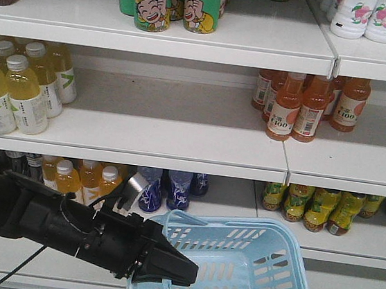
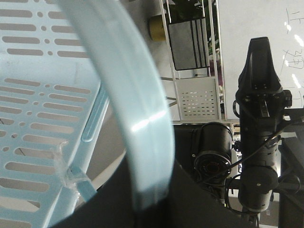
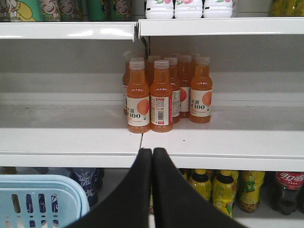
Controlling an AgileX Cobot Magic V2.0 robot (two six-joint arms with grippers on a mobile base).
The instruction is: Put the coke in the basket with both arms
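Coke is to be seen in our right wrist view, so we can say how it lies relative to the right gripper. The only cola in sight is a dark bottle (image 3: 287, 190) with a red label on the lower shelf, down and to the right of the right gripper (image 3: 152, 154), and that is the coke we want. We judge the coke will be stiff and smooth, somewhat slippery, and easy to topple because it is slim. We would therefore take it around the middle of the body, below the narrowing neck, with the pads square to its sides. The right gripper has its fingers pressed together with nothing between them, pointing at a cluster of orange bottles (image 3: 161, 95) on the middle shelf (image 3: 228, 142). The left gripper (image 1: 180, 272) is clamped on the light blue basket (image 1: 233, 222) at its near edge (the wrist view shows the handle (image 2: 142, 95) running down into it), holding it up before the shelves, low and to the left of the right gripper.
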